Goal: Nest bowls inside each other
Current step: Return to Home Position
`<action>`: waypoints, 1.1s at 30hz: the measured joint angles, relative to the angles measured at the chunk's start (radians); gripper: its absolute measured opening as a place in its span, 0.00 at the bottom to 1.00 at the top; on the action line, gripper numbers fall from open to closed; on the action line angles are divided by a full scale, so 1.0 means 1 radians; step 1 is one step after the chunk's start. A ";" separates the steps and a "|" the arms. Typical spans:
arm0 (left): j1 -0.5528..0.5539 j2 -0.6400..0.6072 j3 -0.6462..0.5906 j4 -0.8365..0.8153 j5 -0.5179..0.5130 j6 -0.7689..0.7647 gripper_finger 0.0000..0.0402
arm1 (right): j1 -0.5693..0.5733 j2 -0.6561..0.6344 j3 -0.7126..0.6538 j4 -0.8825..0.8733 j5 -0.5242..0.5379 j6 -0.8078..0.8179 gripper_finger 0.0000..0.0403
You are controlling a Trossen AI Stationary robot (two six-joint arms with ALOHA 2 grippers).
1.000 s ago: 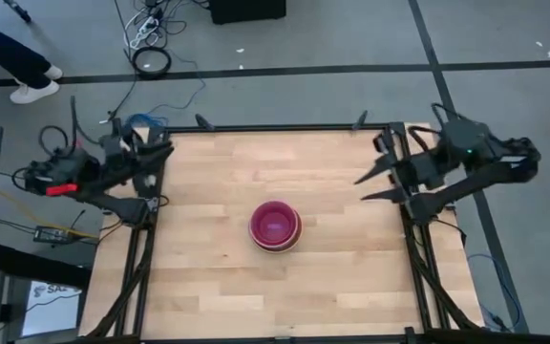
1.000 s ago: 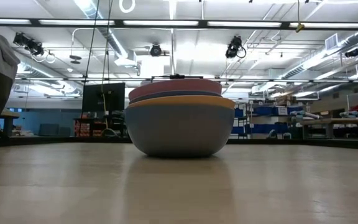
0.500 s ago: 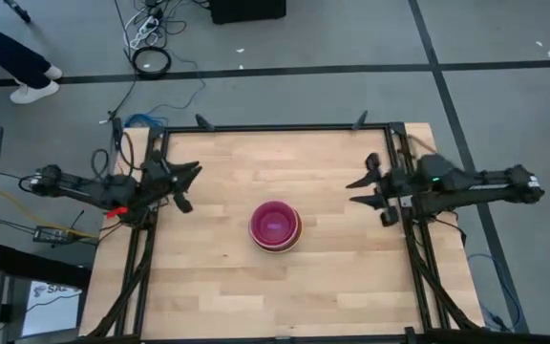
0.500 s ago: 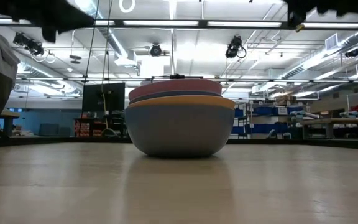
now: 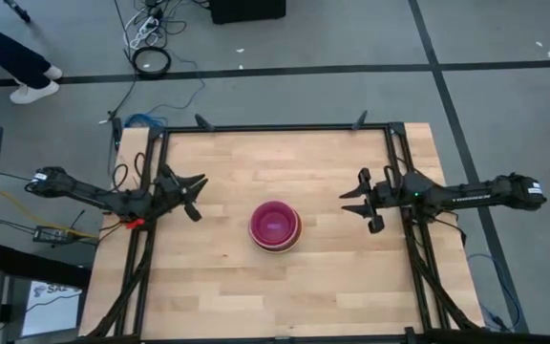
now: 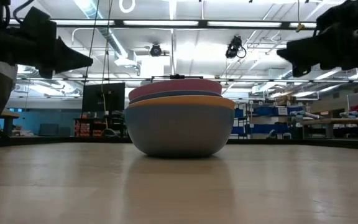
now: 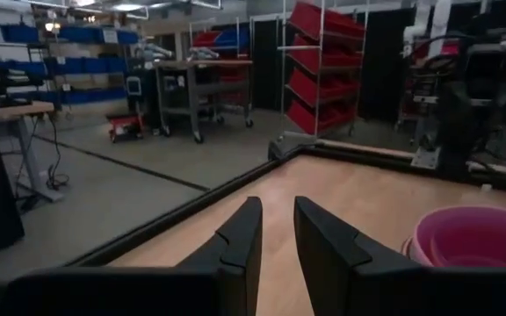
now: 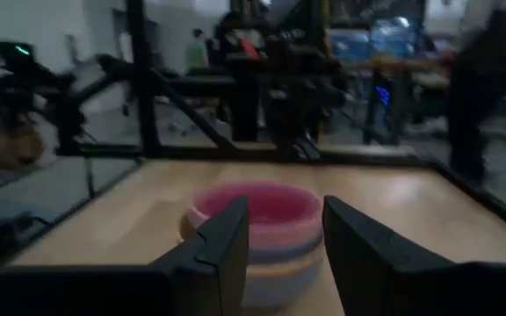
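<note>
The bowls (image 5: 275,226) stand nested in one stack at the middle of the table. A pink one is on top, and below it purple and orange rims show above a large blue-grey outer bowl (image 6: 179,127) that rests on the wood. My left gripper (image 5: 197,194) hovers open at the table's left side, pointing level past the stack. My right gripper (image 5: 351,196) hovers open at the right side, facing the stack. In the wrist views the stack (image 8: 253,224) lies beyond each gripper's fingers, pink rim (image 7: 473,235) off to one side for the left. Both grippers hold nothing.
A black frame (image 5: 275,127) runs along the table's far edge and both sides. Bare wood lies all around the stack. A person's legs (image 5: 12,57) show on the floor beyond the far left corner, near cables (image 5: 151,38).
Both arms have unfolded from a raised, tucked pose and come down, stretching out level from the table's left and right sides over the table. The bowls have stayed where they were.
</note>
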 joint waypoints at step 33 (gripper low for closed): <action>0.321 -0.035 0.236 -0.034 0.284 -0.012 0.19 | -0.253 -0.065 0.108 0.035 -0.121 0.132 0.33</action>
